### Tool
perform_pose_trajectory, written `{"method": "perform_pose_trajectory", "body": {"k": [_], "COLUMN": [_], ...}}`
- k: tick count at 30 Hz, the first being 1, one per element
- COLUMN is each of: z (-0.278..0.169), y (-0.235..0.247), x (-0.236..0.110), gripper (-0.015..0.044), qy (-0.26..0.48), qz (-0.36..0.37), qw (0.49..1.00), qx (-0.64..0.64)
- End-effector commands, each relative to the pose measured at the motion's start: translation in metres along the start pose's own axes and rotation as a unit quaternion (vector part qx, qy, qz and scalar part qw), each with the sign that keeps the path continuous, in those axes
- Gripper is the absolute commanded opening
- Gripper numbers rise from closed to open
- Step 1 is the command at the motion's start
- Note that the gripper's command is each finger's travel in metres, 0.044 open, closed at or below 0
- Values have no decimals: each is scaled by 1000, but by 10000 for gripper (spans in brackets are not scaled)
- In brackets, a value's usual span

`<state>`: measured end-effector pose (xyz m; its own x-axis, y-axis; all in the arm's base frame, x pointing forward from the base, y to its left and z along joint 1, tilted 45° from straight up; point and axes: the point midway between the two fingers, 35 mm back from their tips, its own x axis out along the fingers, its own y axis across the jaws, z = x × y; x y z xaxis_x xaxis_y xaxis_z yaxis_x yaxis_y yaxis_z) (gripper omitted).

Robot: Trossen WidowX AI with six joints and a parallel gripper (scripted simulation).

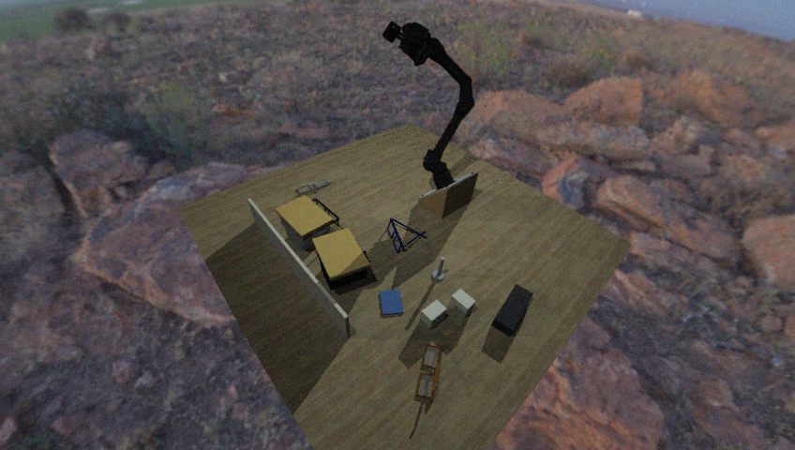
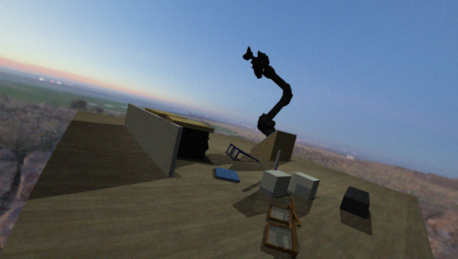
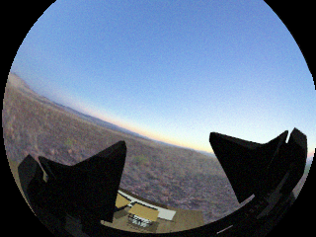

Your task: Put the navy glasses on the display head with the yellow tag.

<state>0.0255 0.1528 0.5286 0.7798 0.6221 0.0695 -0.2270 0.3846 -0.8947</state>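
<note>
The navy glasses (image 1: 404,233) (image 2: 236,152) lie tilted on the wooden table (image 1: 530,239), in front of the arm's base. Two display heads with tan-yellow tops stand beside a long low wall, one nearer (image 1: 340,253) (image 2: 193,126) and one farther (image 1: 304,216). I cannot tell which one bears the yellow tag. A thin black frame (image 1: 327,209) sits at the farther head. My gripper (image 1: 390,30) (image 2: 247,55) (image 3: 169,141) is open and empty. It is raised high above the table, far from the glasses, and points out over the heads (image 3: 141,213).
A low wall (image 1: 295,262) (image 2: 152,136) runs behind the heads. A slanted board (image 1: 452,195) stands at the arm's base. Also on the table are a grey post (image 1: 439,268), a blue pad (image 1: 391,301), two white cubes (image 1: 433,313) (image 1: 462,301), a black box (image 1: 512,309), orange glasses (image 1: 428,370) and a grey pair (image 1: 312,186).
</note>
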Motion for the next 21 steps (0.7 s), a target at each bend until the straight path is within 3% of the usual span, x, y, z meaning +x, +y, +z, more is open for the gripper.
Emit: {"method": "perform_pose_trajectory", "body": {"k": [1,8,11,17,21], "z": [0,0,-15,-113,-176], "y": [0,0,-4,-32,-30], "x": [0,0,0,25,49], "gripper": [426,440,361,204,200], "qy": [0,0,23,98,154], "qz": [0,0,-13,-1,23], "qw": [1000,1000,1000,986,966], "qx": [0,0,5,134,207]}}
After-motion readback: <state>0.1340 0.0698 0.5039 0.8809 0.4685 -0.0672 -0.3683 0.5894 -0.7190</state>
